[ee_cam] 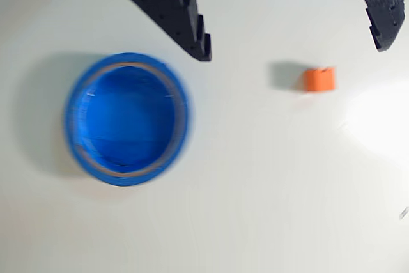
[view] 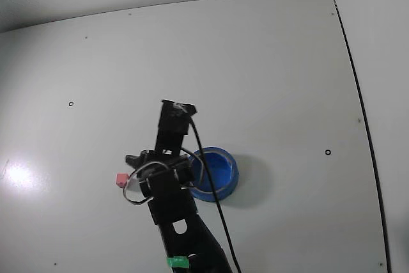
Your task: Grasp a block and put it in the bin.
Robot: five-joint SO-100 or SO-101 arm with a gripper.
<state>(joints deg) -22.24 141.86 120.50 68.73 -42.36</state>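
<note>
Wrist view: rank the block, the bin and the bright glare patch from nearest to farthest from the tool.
1. Block, just below the open tool, slightly to the right.
2. Glare patch, far right, by the picture's edge.
3. Bin, far to the left in this view.

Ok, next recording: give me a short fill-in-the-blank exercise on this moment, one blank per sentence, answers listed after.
1. In the wrist view the block lies on the table, ____ the bin.
2. The inside of the bin holds ____.
3. The gripper has its jaws ____, with nothing between them.
4. In the fixed view the block lies to the ____ of the bin.

Missing words: outside; nothing; open; left
</note>
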